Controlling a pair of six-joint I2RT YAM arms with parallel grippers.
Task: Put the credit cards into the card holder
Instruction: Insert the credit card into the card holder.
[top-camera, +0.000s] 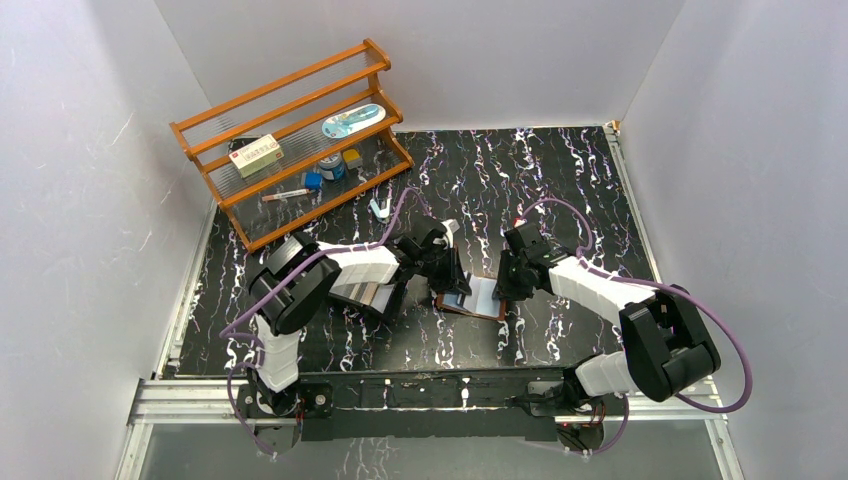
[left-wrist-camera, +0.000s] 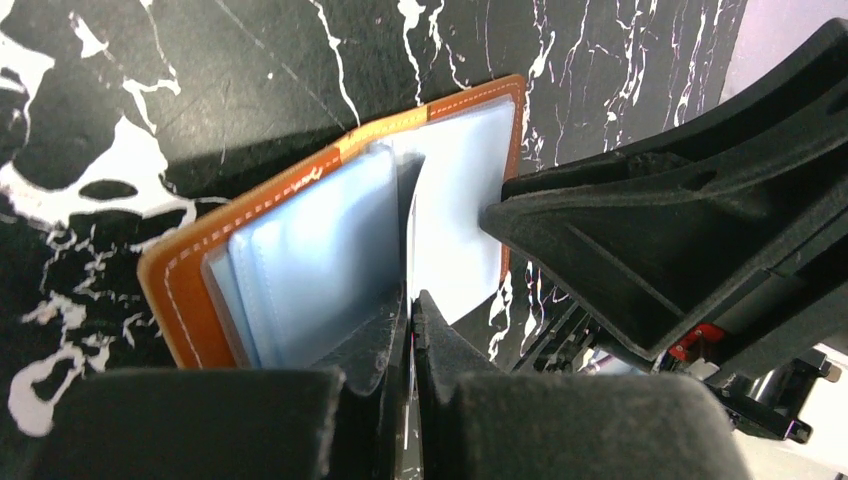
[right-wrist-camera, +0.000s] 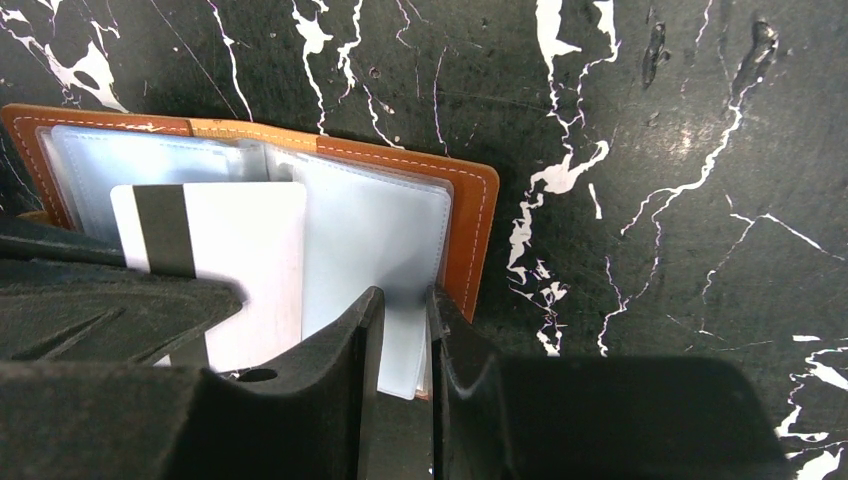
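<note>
Card holder (right-wrist-camera: 470, 200), one, lies open on the counter (right-wrist-camera: 650, 200). The right wrist view shows one white card (right-wrist-camera: 250, 230) on it. Left tool (left-wrist-camera: 412, 320) pinches an upright card (left-wrist-camera: 404, 220); right tool (right-wrist-camera: 405, 340) is part open at a flat sleeve (right-wrist-camera: 380, 240).

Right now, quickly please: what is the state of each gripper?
Left gripper: closed on the white card with the black stripe.
Right gripper: jaws slightly apart at the clear sleeve of the card holder; grip cannot be told.
</note>
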